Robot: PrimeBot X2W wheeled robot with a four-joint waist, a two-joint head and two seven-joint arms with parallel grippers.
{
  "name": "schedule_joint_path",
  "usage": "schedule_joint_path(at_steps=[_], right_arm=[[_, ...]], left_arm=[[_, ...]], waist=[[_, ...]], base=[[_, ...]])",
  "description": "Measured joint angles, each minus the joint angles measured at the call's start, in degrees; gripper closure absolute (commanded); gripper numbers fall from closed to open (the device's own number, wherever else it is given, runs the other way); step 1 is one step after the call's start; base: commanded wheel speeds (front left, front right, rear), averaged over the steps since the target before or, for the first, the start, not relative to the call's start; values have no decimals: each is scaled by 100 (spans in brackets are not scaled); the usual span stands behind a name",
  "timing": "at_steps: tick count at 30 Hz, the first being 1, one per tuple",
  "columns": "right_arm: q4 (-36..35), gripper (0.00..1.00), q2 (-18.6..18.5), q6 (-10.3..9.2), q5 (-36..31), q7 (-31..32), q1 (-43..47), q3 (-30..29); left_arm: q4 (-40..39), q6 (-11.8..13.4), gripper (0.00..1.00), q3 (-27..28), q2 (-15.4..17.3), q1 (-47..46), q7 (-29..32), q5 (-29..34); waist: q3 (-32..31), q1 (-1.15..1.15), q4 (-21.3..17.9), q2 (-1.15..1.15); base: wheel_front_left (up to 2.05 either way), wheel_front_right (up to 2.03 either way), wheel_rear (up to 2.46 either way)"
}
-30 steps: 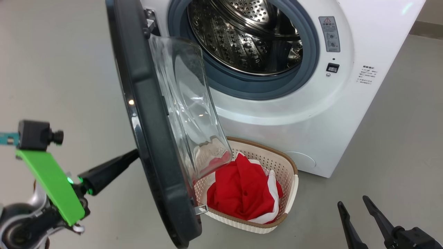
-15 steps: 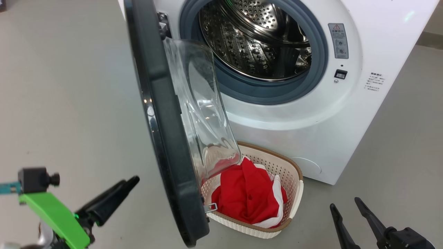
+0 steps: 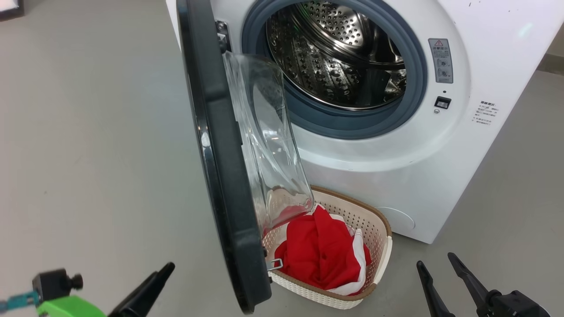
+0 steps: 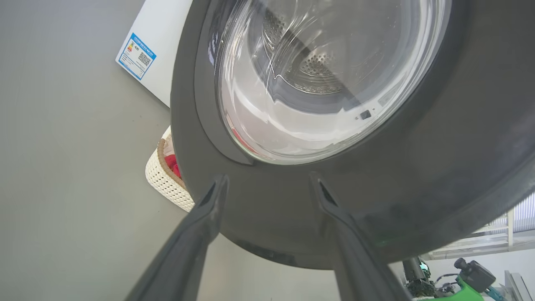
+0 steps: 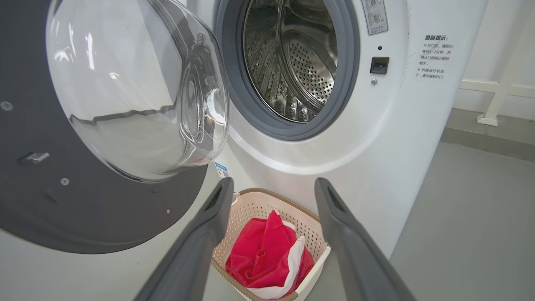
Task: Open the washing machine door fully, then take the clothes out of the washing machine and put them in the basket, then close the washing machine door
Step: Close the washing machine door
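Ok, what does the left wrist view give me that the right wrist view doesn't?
Left wrist: the outer face of the washing machine door close ahead of the open left gripper, plus a blue label on the washing machine. Right wrist: the door's inner side, a direct look into the drum, the latch socket, and the open right gripper. Both: the door, and the basket with red clothes in it.

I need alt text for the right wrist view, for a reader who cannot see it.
A white front-loading washing machine stands with its round door swung open to the left and its steel drum apparently empty. On the floor before it, a cream basket holds red clothes with white trim. The right tool is open in the foreground, framing the basket.
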Motion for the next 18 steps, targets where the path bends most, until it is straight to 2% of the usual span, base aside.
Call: schedule_joint_path(at_steps=[10, 18], right_arm=[[1, 0, -8, 0, 0, 0, -24, 9], [10, 0, -9, 0, 0, 0, -53, 9]], left_arm=[[453, 0, 0, -275, -297, 177, -746, -133], [849, 0, 0, -387, -348, 244, -1629, -64]], waist=[[42, 0, 32, 0], [55, 0, 19, 0]], base=[[0, 0, 0], [0, 0, 0]])
